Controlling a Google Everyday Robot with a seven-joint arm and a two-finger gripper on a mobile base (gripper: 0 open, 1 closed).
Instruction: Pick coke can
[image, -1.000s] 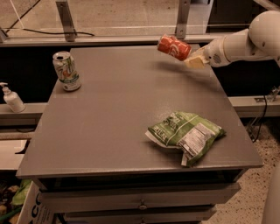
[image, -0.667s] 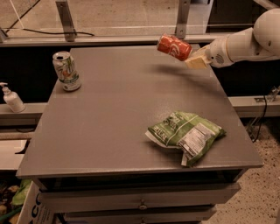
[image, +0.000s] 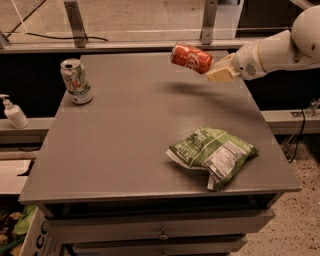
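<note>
The coke can (image: 191, 57) is red with white script and silver ends. It lies tilted on its side in the air above the far right part of the grey table (image: 130, 140). My gripper (image: 214, 70) comes in from the right on a white arm and is shut on the can's right end. The can hangs well above the tabletop and casts a shadow on it.
A white-and-green can (image: 76, 81) stands upright at the table's far left. A green chip bag (image: 212, 155) lies near the front right. A soap dispenser (image: 13, 112) stands on a ledge left of the table. Drawers sit under the tabletop.
The gripper has lifted the coke can slightly higher and a little to the left. The other things have not moved.
</note>
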